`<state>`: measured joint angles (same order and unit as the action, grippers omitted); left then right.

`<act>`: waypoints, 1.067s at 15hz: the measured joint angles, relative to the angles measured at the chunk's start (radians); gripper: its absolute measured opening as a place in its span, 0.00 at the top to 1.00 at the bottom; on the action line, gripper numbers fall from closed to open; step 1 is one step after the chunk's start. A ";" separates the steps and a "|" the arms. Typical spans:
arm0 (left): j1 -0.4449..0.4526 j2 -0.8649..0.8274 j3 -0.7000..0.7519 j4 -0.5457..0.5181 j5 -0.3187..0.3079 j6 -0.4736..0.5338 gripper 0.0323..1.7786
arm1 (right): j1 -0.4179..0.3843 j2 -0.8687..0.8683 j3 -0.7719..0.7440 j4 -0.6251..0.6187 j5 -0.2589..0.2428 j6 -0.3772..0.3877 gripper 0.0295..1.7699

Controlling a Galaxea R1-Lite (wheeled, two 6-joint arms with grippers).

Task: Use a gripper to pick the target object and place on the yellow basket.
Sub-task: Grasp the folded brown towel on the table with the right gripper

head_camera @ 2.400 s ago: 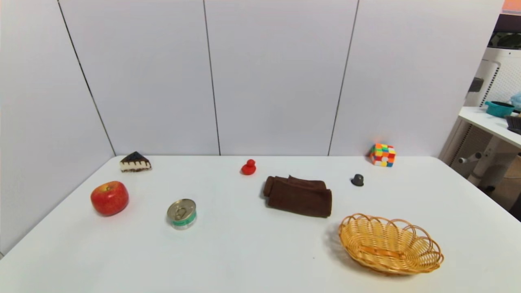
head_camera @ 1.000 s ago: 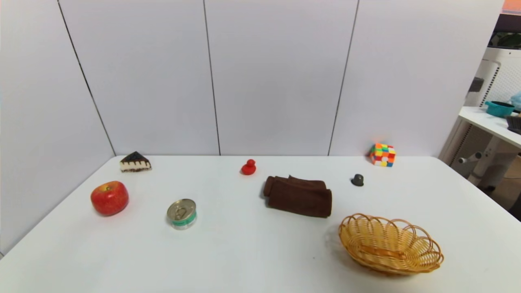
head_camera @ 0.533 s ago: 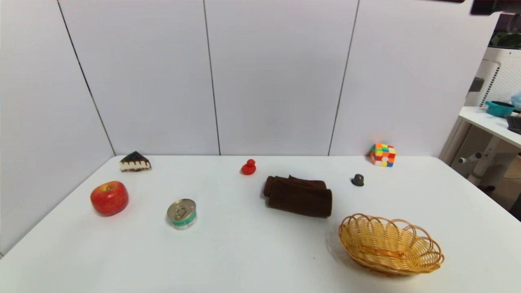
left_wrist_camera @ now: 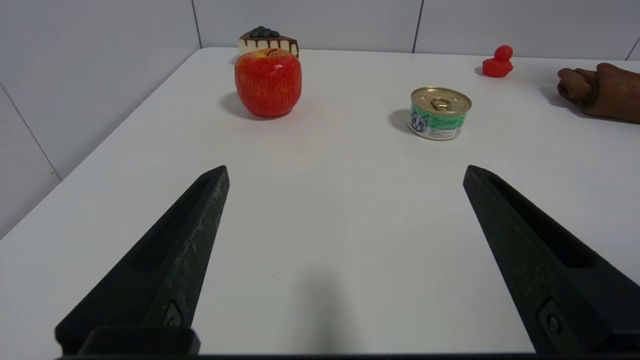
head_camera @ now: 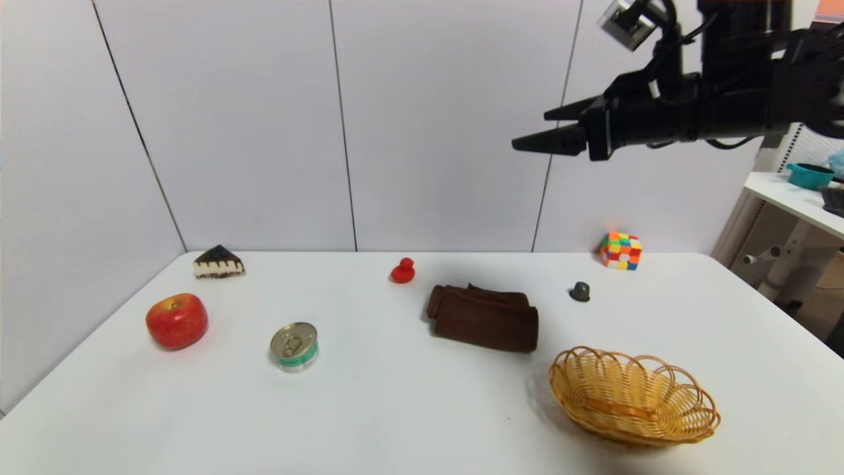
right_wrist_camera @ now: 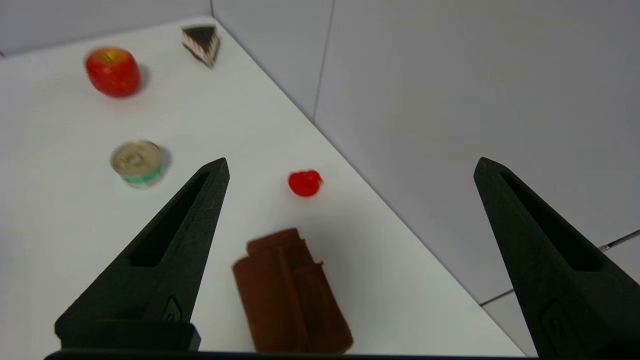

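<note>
The right end effector (head_camera: 544,128) has swung above the empty basket (head_camera: 633,399).

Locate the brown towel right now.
In the head view, the folded brown towel lies on the table right of centre, between the red duck and the wicker basket, left of the small dark knob.

— What do I have on the right wrist camera?
— I see 2 black fingers (right_wrist_camera: 165,240) spread wide, the brown towel (right_wrist_camera: 295,300) between them on the white table (right_wrist_camera: 400,300).
— Beyond it?
— 1 red duck (right_wrist_camera: 305,183), 1 can (right_wrist_camera: 137,161), 1 apple (right_wrist_camera: 113,71), 1 cake slice (right_wrist_camera: 201,42).
</note>
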<state>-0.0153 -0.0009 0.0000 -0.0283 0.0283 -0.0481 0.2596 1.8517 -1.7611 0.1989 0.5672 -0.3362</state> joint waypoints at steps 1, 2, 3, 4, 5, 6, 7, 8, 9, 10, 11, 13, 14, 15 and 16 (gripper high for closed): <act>0.000 0.000 0.000 0.000 0.000 0.000 0.05 | -0.011 0.043 -0.002 0.000 0.002 -0.035 0.04; 0.000 0.000 0.000 0.000 0.000 0.000 0.05 | -0.017 0.085 -0.006 -0.001 0.005 -0.057 0.04; 0.000 0.000 0.000 0.000 0.000 0.000 0.05 | -0.020 0.129 -0.014 -0.001 0.006 -0.080 0.04; 0.000 0.000 0.000 0.000 0.000 0.000 0.05 | -0.021 0.177 -0.026 0.000 0.010 -0.116 0.04; 0.000 0.000 0.000 0.000 0.000 -0.001 0.05 | -0.021 0.220 -0.035 0.005 0.027 -0.157 0.04; 0.000 0.000 0.000 0.000 0.000 0.000 0.05 | -0.024 0.259 -0.041 0.009 0.068 -0.201 0.04; 0.000 0.000 0.000 0.000 0.000 0.000 0.05 | -0.026 0.298 -0.045 0.013 0.125 -0.243 0.04; 0.000 0.000 0.000 0.000 0.000 0.000 0.05 | -0.027 0.327 -0.043 0.018 0.177 -0.283 0.04; 0.000 0.000 0.000 0.000 0.000 0.000 0.05 | -0.027 0.348 -0.028 0.028 0.206 -0.310 0.04; 0.000 0.000 0.000 0.000 0.000 0.000 0.05 | -0.027 0.363 -0.006 0.041 0.214 -0.325 0.04; 0.000 0.000 0.000 0.000 0.000 0.000 0.05 | -0.025 0.369 0.021 0.048 0.212 -0.328 0.04; 0.000 0.000 0.000 0.000 0.000 0.000 0.05 | -0.020 0.359 0.110 0.046 0.209 -0.336 0.04; 0.000 0.000 0.000 0.000 0.000 0.000 0.05 | -0.017 0.349 0.153 0.041 0.209 -0.354 0.04; 0.000 0.000 0.000 0.000 0.000 0.000 0.05 | -0.017 0.341 0.181 0.039 0.211 -0.400 0.04; 0.000 0.000 0.000 0.000 0.000 0.000 0.05 | -0.018 0.339 0.199 0.041 0.213 -0.462 0.04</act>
<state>-0.0153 -0.0009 0.0000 -0.0283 0.0283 -0.0485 0.2419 2.1902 -1.5621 0.2404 0.7806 -0.7985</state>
